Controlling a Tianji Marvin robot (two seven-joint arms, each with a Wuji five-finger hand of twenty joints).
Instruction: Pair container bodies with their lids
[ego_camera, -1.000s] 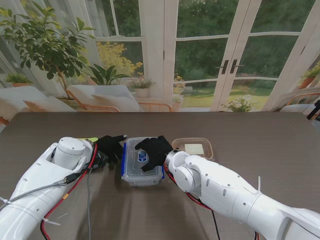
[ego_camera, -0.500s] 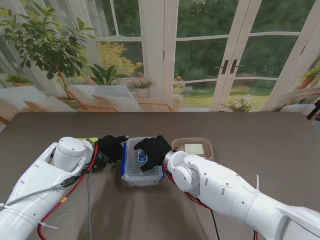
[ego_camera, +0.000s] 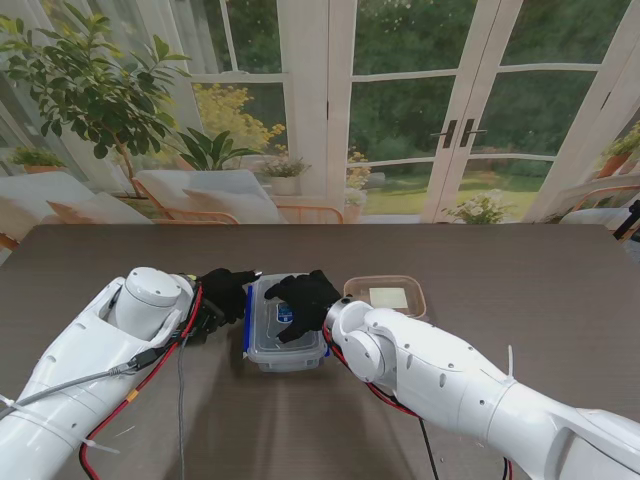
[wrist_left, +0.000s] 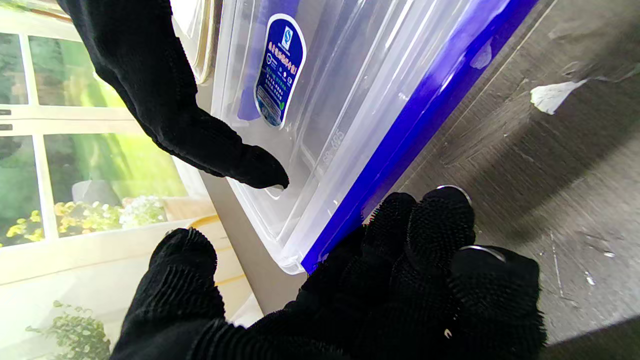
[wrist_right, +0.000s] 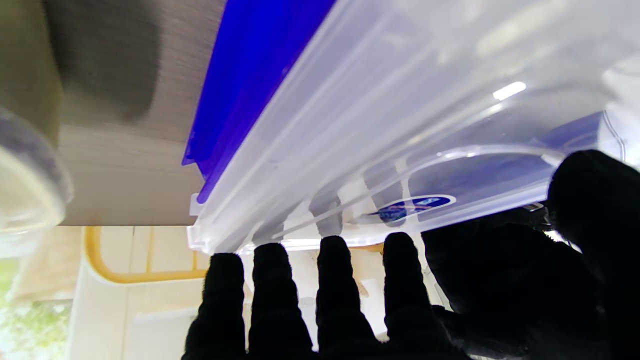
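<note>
Right robot hand (ego_camera: 303, 296): fingers open and curved over the lid (ego_camera: 285, 320) of the clear container (ego_camera: 285, 350), not gripping.
Left robot hand (ego_camera: 226, 294): fingers loosely curled against the container's blue left latch (wrist_left: 400, 135); grasp uncertain.
Container: on the desk (ego_camera: 520, 290), centre, near me. Likely light, stiff, slick plastic; best held by rim or latches.
Second open tray (ego_camera: 386, 296): just right of the container.
Room: open desk beyond and to the right.

Right hand (ego_camera: 305, 295) hides the container (ego_camera: 285, 345) lid (mostly).
</note>
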